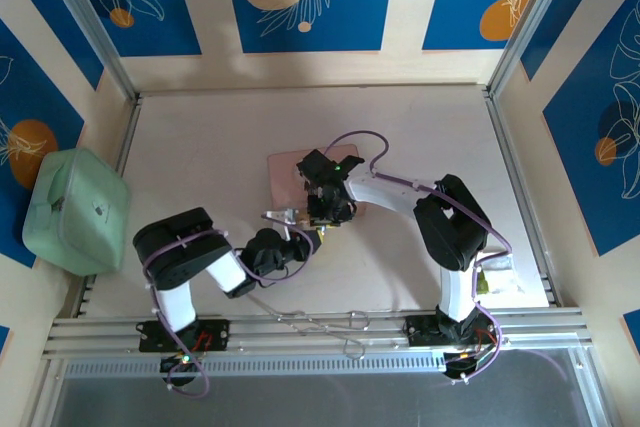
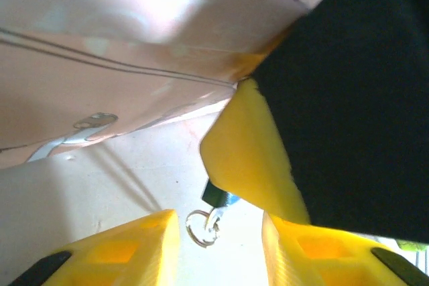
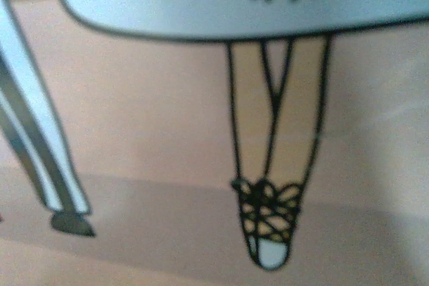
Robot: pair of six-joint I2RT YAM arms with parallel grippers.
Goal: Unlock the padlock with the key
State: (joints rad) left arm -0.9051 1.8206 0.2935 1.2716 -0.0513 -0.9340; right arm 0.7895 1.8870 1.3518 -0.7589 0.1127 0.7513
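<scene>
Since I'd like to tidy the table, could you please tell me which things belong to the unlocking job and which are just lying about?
On the job: small dark-blue piece on a silver ring, probably the padlock; flat pink tin box.
Lying about: mint-green case; long thin silver wire pieces.

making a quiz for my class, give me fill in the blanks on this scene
The soft case at far left is ____. The left hand's fingers are ____. The flat tin at the centre is ____.
Missing: green; yellow; pink.
</scene>
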